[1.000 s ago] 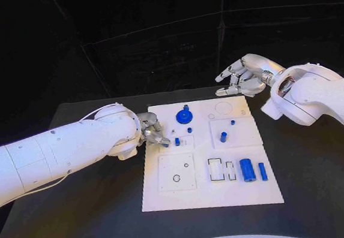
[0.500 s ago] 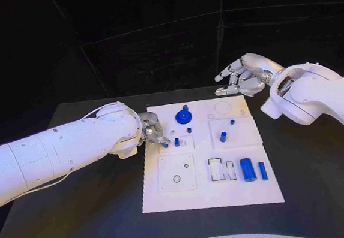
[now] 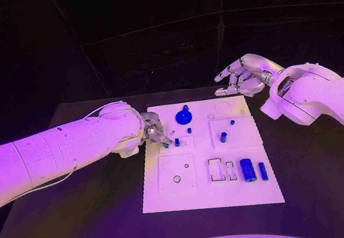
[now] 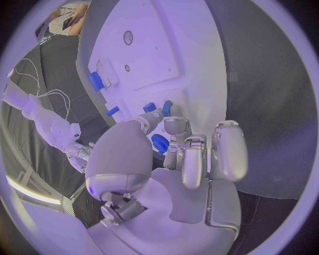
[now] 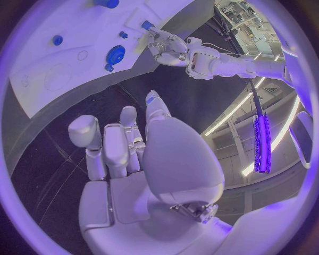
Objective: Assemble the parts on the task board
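Parts, small blue rigid plastic pieces, stand on the white rectangular task board (image 3: 177,200). One short blue peg (image 3: 165,145), judged light, stiff and slippery, is pinched at its top by the left hand (image 3: 150,133). The right hand (image 3: 242,77) hovers with fingers spread beyond the board's far edge above the black bench (image 3: 83,229).

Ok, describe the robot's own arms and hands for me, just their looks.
Both arms are smooth white shells built of rounded segments with thin seam lines. A thin pale cable loops along the left arm, and another hangs off the right arm. The left hand and right hand are light grey, with many jointed fingers.
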